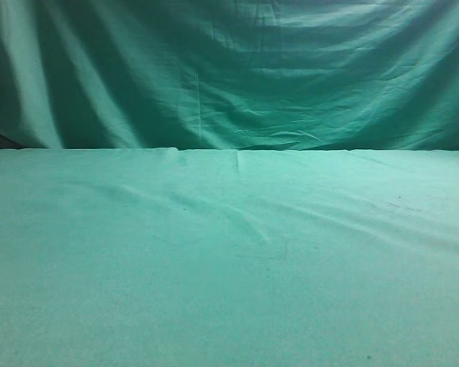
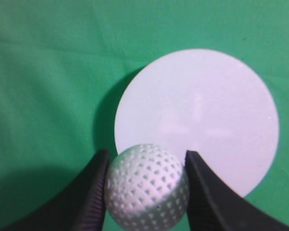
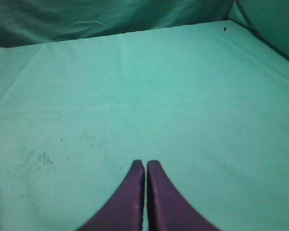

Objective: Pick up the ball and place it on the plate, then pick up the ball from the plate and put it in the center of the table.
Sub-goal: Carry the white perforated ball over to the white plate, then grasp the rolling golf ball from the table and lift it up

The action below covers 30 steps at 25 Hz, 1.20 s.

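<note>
Left gripper (image 2: 147, 185) is clamped on the ball (image 2: 147, 192): both dark ribbed fingers (image 2: 94, 192) press its sides, one left, one right, no gap showing. Ball is white, dimpled, held up off the table (image 2: 43, 86), and in the left wrist view it overlaps the near rim of the plate (image 2: 202, 110). Plate is a plain white disc, flat on the green cloth, nothing on it; its shadow falls on the cloth along its left edge. Can't tell from this view how high the ball sits over the plate, or where the plate is relative to the table edges. Right gripper (image 3: 145, 168) is closed on nothing, the two purple fingertips (image 3: 135, 183) pressed together with only a hairline seam between them, low over bare cloth. In the right wrist view the table's far edge runs across the top against the curtain (image 3: 86, 19), with a small dark speck (image 3: 225, 29) near the far right corner and faint specks on the cloth to the left. Exterior view shows only wrinkled cloth and the draped backdrop; neither arm, ball nor plate is in that frame.
</note>
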Motion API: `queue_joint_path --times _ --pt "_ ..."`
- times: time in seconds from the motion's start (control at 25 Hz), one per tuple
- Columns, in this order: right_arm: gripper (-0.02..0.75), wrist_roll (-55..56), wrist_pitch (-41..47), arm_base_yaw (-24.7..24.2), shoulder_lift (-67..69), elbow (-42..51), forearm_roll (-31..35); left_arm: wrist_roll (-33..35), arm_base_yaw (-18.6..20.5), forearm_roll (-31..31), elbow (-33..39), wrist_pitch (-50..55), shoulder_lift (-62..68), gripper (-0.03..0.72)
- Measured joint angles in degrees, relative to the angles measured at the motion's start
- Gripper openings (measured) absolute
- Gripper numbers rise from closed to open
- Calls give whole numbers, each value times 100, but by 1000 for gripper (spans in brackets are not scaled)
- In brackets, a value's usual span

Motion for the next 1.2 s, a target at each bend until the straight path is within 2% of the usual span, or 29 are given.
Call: queue_joint_path --times 0.4,0.56,0.72,0.76,0.88,0.92,1.08,1.2 --pt "0 0 0 0 0 0 0 0 0 32 0 -491 608 300" --pt "0 0 0 0 0 0 0 0 0 -214 -12 -526 620 300" --pt "0 0 0 0 0 0 0 0 0 -567 -263 -263 620 592" --pt "0 0 0 0 0 0 0 11 -25 -636 -405 -113 620 633" --pt "0 0 0 0 0 0 0 247 -245 -840 -935 456 628 632" --pt "0 0 0 0 0 0 0 332 -342 -963 -1156 621 628 564" --pt "0 0 0 0 0 0 0 734 -881 -1278 -1887 1130 616 377" --pt "0 0 0 0 0 0 0 833 -1319 -1373 -2063 1197 433 216"
